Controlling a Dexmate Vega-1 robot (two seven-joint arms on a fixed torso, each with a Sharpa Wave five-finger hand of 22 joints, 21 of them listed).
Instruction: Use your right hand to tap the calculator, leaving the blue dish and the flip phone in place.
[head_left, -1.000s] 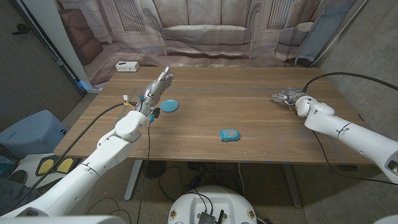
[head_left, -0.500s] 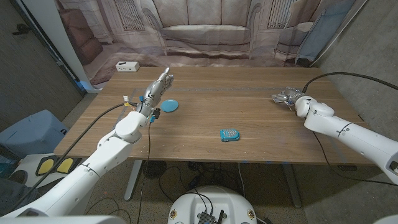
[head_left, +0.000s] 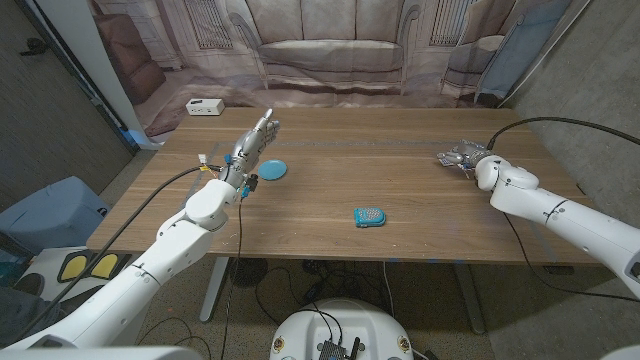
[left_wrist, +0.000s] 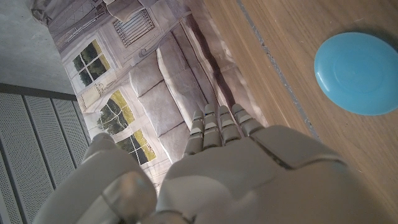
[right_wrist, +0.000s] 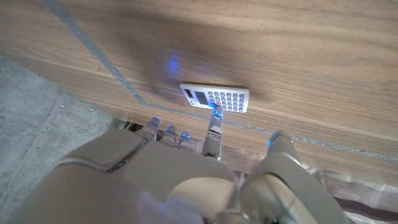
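The right hand (right_wrist: 205, 168), holding nothing, has lifted slightly, and one finger (right_wrist: 214, 127) now touches the small white calculator (right_wrist: 215, 98) at the wooden counter's (head_left: 420, 215) two o'clock.

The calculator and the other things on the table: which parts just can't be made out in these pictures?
- Calculator: in the head view, hidden behind the right hand; in the right wrist view, key labels too small, fingertip contact unclear.
- Flip phone: head view, too small to see detail.
- Blue dish: left wrist view, cut off by the edge.
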